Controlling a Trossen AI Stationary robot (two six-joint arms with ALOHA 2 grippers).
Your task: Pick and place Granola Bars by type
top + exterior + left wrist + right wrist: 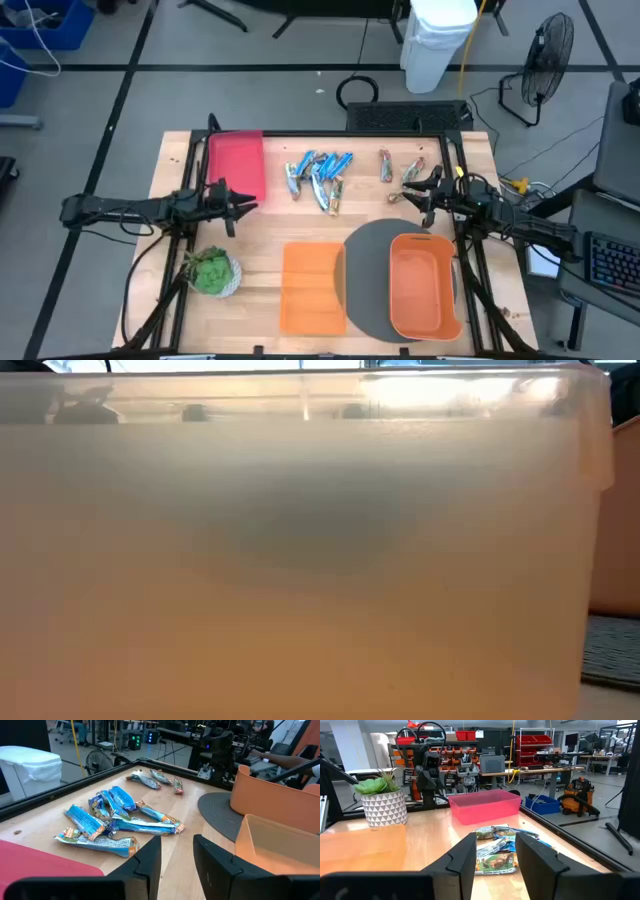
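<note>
The granola bars lie loose on the wooden table at its far middle. A heap of mostly blue ones (320, 177) (112, 820) is there, and a few grey and brownish ones (400, 168) (155, 779) lie to its right. My left gripper (248, 205) (177, 855) hovers open, left of the heap and pointing at it. My right gripper (402, 197) (495, 851) is open on the heap's right side, and bars (495, 847) lie on the table just beyond its fingertips. Neither gripper holds anything.
A red bin (237, 165) (485, 805) stands far left. A translucent orange bin (313, 287) sits near the front edge and fills the low view (300, 560). An orange tub (425, 288) rests on a round grey mat (365, 270). A plant in a white pot (212, 272) is near left.
</note>
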